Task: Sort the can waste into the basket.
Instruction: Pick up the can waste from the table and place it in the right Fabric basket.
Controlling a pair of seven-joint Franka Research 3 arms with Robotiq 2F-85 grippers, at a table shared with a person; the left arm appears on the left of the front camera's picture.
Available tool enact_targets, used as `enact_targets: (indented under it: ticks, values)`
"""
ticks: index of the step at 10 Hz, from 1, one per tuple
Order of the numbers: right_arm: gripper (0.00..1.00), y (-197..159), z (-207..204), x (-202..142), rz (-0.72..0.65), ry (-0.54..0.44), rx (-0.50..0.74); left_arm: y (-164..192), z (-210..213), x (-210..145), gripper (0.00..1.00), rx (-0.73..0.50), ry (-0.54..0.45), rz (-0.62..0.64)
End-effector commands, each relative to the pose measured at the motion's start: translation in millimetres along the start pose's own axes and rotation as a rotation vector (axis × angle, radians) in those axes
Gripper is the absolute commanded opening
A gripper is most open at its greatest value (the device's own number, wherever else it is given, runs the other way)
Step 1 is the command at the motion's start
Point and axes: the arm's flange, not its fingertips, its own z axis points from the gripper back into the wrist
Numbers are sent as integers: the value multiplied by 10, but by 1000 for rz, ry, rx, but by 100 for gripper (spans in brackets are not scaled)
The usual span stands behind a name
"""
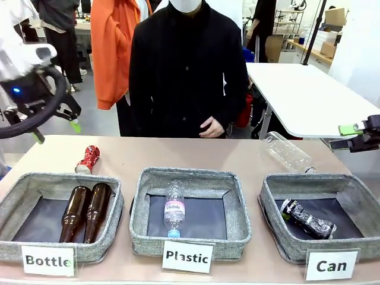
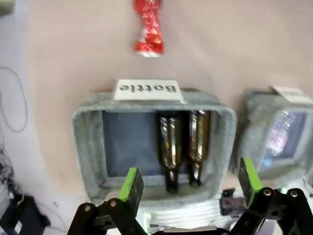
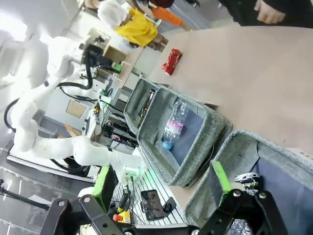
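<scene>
— So, what is waiting to be sorted?

— The crushed red can [image 1: 88,159] is lying on the tabletop [image 1: 196,153], just behind the Bottle basket [image 1: 59,178] and well apart from the Can basket [image 1: 320,179] at the right end. The dark can [image 1: 309,218] is lying inside that basket.

— And the arms?

— The left jaws are hanging high above the Bottle basket, gaping wide, their green pads [image 2: 131,182] gripping nothing. The right jaws are hovering off the Can basket's right side, equally wide and empty.

— Which one is going for it?

— I'm judging the left, since it's sitting nearer. In its wrist camera the red can [image 2: 148,27] is pointing lengthwise away, so the jaws are lining up across its narrow side.

— Any care needed?

— I'd be carrying them past the Bottle basket's far rim before dropping, centring over the pinched waist and closing gently, since crumpled metal is liable to twist. Then I'd be lifting well clear of the rims while crossing.
</scene>
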Motion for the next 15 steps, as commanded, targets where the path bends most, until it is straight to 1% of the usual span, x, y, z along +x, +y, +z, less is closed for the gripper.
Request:
enact_targets:
  ticks: [1, 2, 3, 4, 5, 7, 8, 9, 10, 11, 12, 14, 15]
  values:
    - [100, 35, 26, 8, -5, 12, -4, -4, 173, -208, 100, -55, -12, -39]
    - [100, 35, 26, 8, -5, 12, -4, -4, 173, -208, 100, -55, -12, -39]
    - [100, 35, 26, 8, -5, 12, -4, 16, -41, 51, 100, -4, 8, 1]
    - [100, 35, 26, 8, -5, 12, -4, 49, -84, 73, 100, -30, -66, 25]
    - [100, 35, 26, 8, -5, 12, -4, 28, -217, 273, 100, -44, -104, 75]
    - [100, 35, 26, 8, -5, 12, -4, -21, -528, 530, 100, -42, -232, 43]
    - [100, 35, 26, 8, -5, 12, -4, -12, -730, 684, 100, -42, -226, 70]
    - [100, 35, 26, 8, -5, 12, -4, 4, -977, 906, 100, -57, -201, 130]
    - [100, 35, 26, 8, -5, 12, -4, 14, -1184, 1092, 100, 0, -190, 201]
    - [100, 35, 26, 8, -5, 12, -4, 14, -1399, 1218, 100, 38, -155, 251]
    - [100, 35, 26, 8, -5, 12, -4, 22, -1593, 1290, 100, 94, -167, 301]
    - [100, 35, 26, 8, -5, 12, -4, 20, -2022, 1475, 100, 146, -185, 348]
    - [100, 35, 26, 8, -5, 12, -4, 50, -2210, 1577, 100, 172, -161, 363]
